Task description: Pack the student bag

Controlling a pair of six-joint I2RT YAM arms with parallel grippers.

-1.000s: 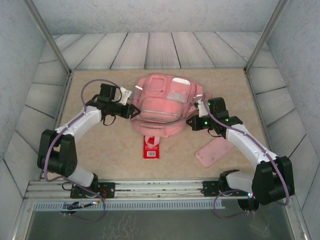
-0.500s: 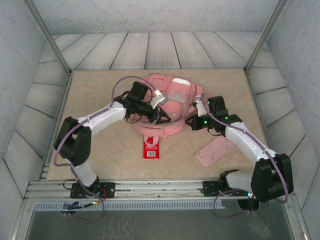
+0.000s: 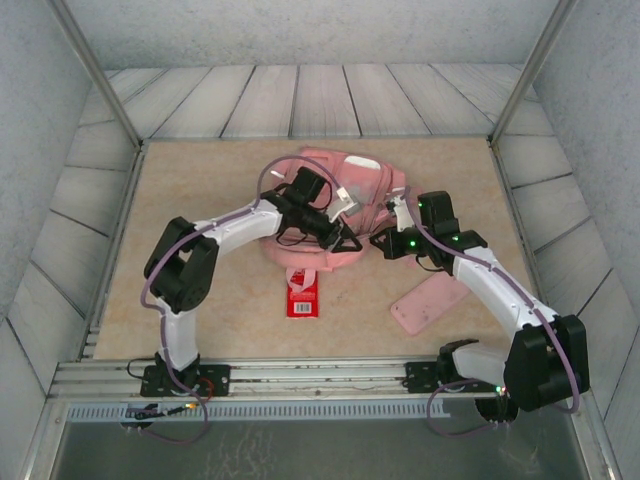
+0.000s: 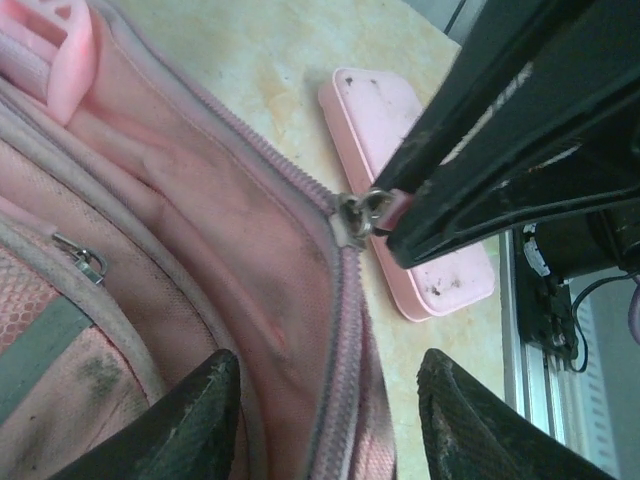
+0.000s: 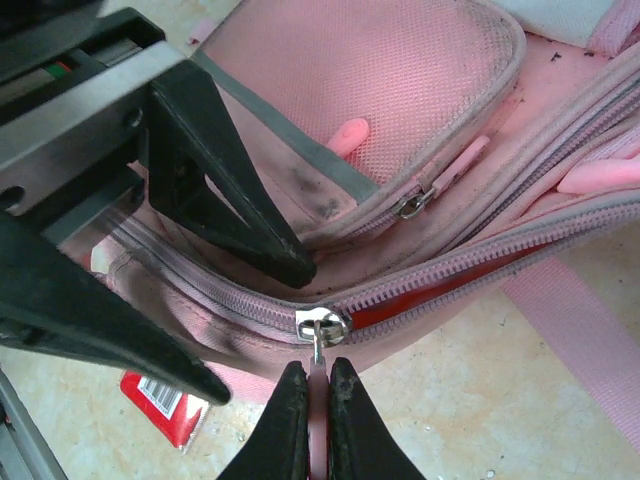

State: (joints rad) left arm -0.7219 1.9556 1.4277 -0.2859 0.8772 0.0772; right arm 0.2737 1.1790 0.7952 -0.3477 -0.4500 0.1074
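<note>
Beige marbled tabletop (image 3: 200, 300) inside a grey plank-walled enclosure, with the student bag (image 3: 385, 190) lying flat on the far middle of the surface, between the two arms. A red packet (image 3: 302, 298) lies just beside the bag's near edge. A flat pink case (image 3: 428, 303) rests apart from it, on the right.

Right gripper (image 5: 318, 385): fingers pressed together on the zip pull (image 5: 320, 338), which hangs from the slider on the bag's main zip. Beside the slider the track gapes and shows red within.

Left gripper (image 4: 330, 410): fingers apart, holding nothing, poised over the bag with the zip's fabric edge running between them. In this view the pull and the right gripper's dark fingers sit just ahead.

Step in hand, as judged: drawing the slider along its track to open the main compartment, since the packet and the case are not yet inside.

To do it well:
- Pull along the line of the teeth, not up or away from the bag; a sideways tug would likely jam the slider or slip the small tab from the grip.
- Let the left fingers close on or press the fabric behind the slider, so the soft bag is anchored and the track is taut.
- Keep the left fingers out of the slider's path, as the two grippers are close together.
</note>
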